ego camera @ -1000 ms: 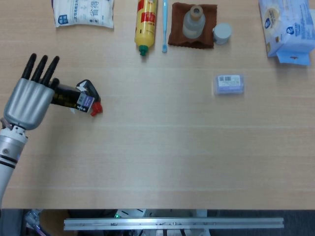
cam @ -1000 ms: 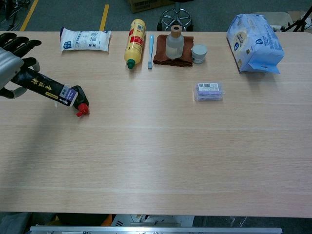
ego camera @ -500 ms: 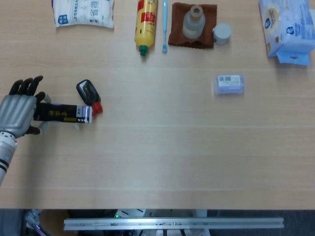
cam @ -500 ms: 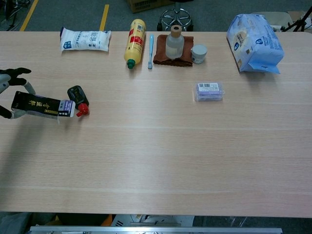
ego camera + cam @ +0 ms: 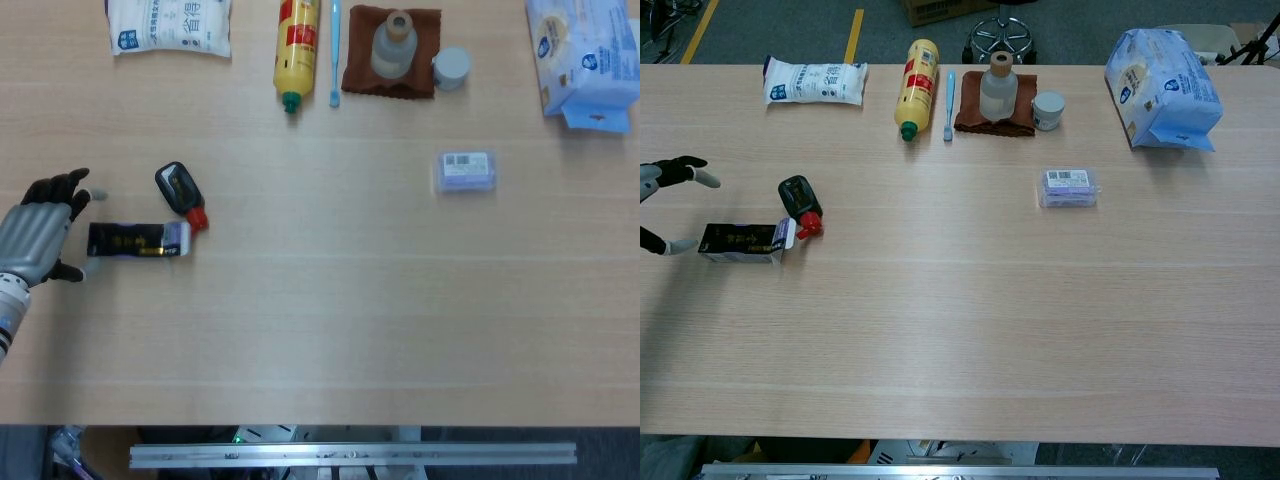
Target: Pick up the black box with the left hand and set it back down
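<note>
The black box [image 5: 135, 240] lies flat on the table at the left, gold lettering along its side and a pale end facing right; in the chest view the black box [image 5: 743, 242] rests just right of the hand. My left hand [image 5: 38, 236] sits beside the box's left end, fingers spread apart and off the box; only fingertips of the left hand [image 5: 668, 175] show at the chest view's left edge. A small black and red object [image 5: 181, 191] lies just above the box's right end. My right hand shows in neither view.
Along the far edge lie a white packet [image 5: 168, 24], a yellow bottle [image 5: 295, 48], a blue toothbrush [image 5: 335, 50], a brown cloth [image 5: 392, 68] with a glass bottle, a small jar [image 5: 451, 67] and a blue tissue pack [image 5: 585, 60]. A purple box [image 5: 466, 171] sits mid-right.
The left hand lowered the black box from a tilted, lifted pose to flat on the table, then let go and opened, drawing back slightly left.
</note>
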Robot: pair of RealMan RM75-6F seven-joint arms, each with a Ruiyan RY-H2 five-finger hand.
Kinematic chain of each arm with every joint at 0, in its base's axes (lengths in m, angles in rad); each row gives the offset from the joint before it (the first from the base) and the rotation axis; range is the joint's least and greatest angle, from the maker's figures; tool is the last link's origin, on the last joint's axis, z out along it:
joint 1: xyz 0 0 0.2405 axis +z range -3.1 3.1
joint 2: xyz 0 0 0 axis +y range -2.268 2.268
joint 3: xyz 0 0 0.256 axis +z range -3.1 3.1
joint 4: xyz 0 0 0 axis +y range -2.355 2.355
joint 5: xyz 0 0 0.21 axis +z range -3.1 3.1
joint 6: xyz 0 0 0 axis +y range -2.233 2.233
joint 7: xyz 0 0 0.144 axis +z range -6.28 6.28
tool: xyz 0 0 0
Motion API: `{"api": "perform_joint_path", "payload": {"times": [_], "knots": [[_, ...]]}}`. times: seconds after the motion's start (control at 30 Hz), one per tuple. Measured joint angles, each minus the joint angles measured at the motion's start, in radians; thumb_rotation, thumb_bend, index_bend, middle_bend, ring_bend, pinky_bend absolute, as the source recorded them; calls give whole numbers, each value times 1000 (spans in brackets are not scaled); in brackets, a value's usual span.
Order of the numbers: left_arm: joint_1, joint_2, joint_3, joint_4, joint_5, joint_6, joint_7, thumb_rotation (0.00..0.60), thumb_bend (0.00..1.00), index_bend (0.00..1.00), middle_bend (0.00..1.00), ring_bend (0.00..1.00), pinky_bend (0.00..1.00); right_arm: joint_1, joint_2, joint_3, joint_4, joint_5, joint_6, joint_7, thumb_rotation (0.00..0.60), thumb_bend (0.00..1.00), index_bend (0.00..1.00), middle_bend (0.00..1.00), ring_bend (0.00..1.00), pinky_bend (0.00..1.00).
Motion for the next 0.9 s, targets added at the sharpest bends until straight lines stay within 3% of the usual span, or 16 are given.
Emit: {"api": "perform_joint_path", "payload": {"times": [0.17,0.27,0.43,0.63,0.9], "knots": [[13,-2,-2,2,27,45,-24,600,216,91,0,0,44,0,1,0,-2,-3,2,-3,600,315,319,260,193,290],[29,-10,-10,6,54,111,-31,600,216,167,5,0,67,-1,3,-2,-6,-3,2,-8,600,315,319,260,193,290],[75,-24,-21,9,129,300,1,600,216,303,173,121,178,-1,11,-9,-15,-4,-9,-36,600,315,319,260,193,290],[156,5,-15,-51,201,483,116,600,216,327,248,180,247,1,31,-25,-45,1,-42,-100,600,315,318,260,193,290],[231,61,10,-121,199,544,180,600,216,327,249,180,256,9,38,-29,-69,8,-65,-113,600,315,319,260,193,290]]}}
